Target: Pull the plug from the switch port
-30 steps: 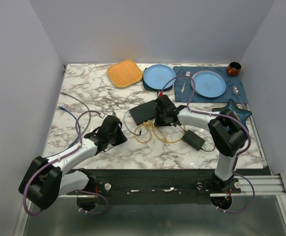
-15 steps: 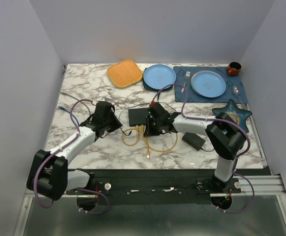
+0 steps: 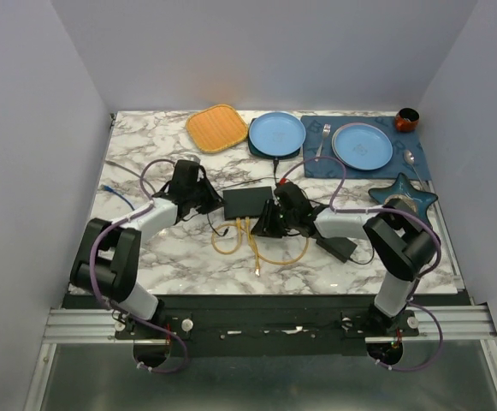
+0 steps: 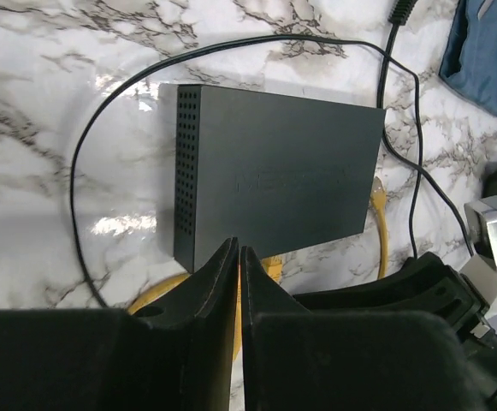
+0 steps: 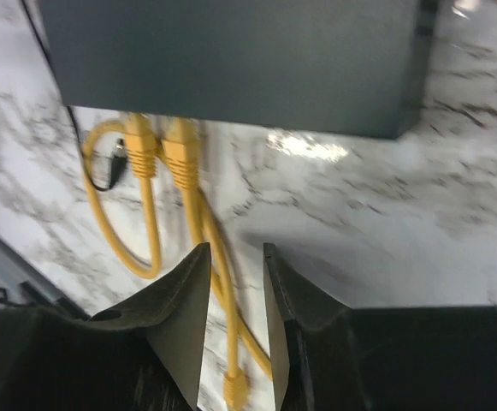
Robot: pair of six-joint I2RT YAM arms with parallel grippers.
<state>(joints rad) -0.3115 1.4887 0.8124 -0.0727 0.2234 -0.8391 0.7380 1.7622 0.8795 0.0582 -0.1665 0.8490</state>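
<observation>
L jaws: all but closed, only a thin slit btw the two black fingers (image 4: 210,291), nothing in it. They sit just off the near corner of the switch (image 4: 274,171), by its vented short side; touching or not, can't tell.

R jaws: part open, clear gap btw fingers (image 5: 184,291), gripping nothing. A yellow lead (image 5: 210,248) runs under that gap on the marble and ends in a loose plug (image 5: 233,390).

Switch: flat black box lying flat mid-worktop (image 3: 188,257), btw the two jaws in the top view, port edge facing the arm bases. Its ports hold a yellow plug (image 5: 141,141) and, just beside it, a second yellow plug (image 5: 180,152), both seated. Their leads loop on the marble in front. A thin black cable (image 4: 81,171) curves round the switch's vented side and back edge.

Further out:
- Power brick (image 3: 338,247) lies R of the switch, close under the R arm.
- Blue cable end (image 3: 115,193) lies far L.
- Back row: an orange woven square tray (image 3: 216,127), then a blue plate (image 3: 276,133) on a dark round base.
- Blue mat (image 3: 402,167) carries a second blue plate (image 3: 362,145), w/ a fork (image 3: 322,141) to its L and a spoon (image 3: 411,157) to its R.
- Brown bowl (image 3: 406,119) sits at the mat's back R corner; contents can't be made out.
- Teal star-shaped dish (image 3: 399,183) is nr the R arm's elbow, w/ sth round and grey on it, too small to tell.
</observation>
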